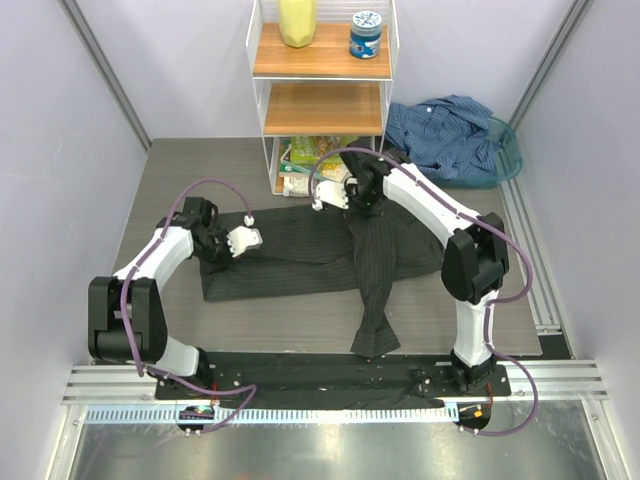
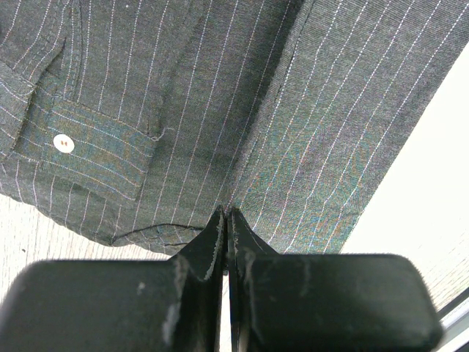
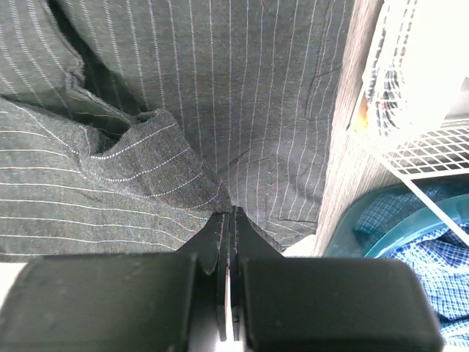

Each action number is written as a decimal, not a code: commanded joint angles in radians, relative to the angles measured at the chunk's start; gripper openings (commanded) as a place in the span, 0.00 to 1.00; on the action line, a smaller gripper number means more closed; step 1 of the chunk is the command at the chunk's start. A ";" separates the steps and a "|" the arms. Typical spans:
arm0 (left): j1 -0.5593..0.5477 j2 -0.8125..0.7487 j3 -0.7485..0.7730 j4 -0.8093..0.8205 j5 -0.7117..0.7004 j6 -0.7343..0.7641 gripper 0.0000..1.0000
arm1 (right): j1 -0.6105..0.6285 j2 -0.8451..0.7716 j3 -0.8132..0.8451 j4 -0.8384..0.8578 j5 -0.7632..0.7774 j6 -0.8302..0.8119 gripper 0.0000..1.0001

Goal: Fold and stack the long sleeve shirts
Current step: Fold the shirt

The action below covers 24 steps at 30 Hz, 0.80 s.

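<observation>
Cloth, light and limp: the charcoal shirt (image 1: 300,262) will likely sag and drag, so hems give the surest hold. It lies across the worktop's (image 1: 200,170) middle, with the left gripper (image 1: 252,238) pinched shut on its left end and right gripper pinched shut near its far edge. The blue shirt (image 1: 445,135) fills the basket (image 1: 511,152) in the far right corner. Bare room lies along the left edge.

Charcoal pinstriped shirt (image 1: 300,255) lies spread on table (image 1: 200,170); blue shirt (image 1: 445,135) crumpled in basket (image 1: 512,150).

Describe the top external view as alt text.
A dark pinstriped shirt lies spread on the grey table, one sleeve trailing toward the near edge; left jaws are shut on its left end and right jaws near its far edge. A blue shirt fills a teal basket.
</observation>
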 commanded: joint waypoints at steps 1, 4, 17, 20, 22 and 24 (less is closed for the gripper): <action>0.007 -0.006 0.007 0.028 0.006 -0.023 0.00 | 0.002 0.028 0.008 0.039 0.064 -0.003 0.04; 0.007 0.019 0.025 0.029 -0.009 -0.050 0.00 | -0.001 0.025 -0.055 0.071 0.098 0.000 0.05; 0.006 0.062 0.040 0.046 -0.101 -0.104 0.11 | -0.058 -0.008 -0.180 0.185 0.140 0.109 0.02; 0.001 0.083 0.056 0.060 -0.118 -0.143 0.12 | -0.058 -0.016 -0.181 0.180 0.127 0.130 0.02; 0.001 0.111 0.073 0.061 -0.126 -0.181 0.10 | -0.058 -0.013 -0.183 0.180 0.121 0.142 0.03; -0.007 0.135 0.091 0.067 -0.158 -0.218 0.10 | -0.058 -0.010 -0.195 0.192 0.127 0.153 0.06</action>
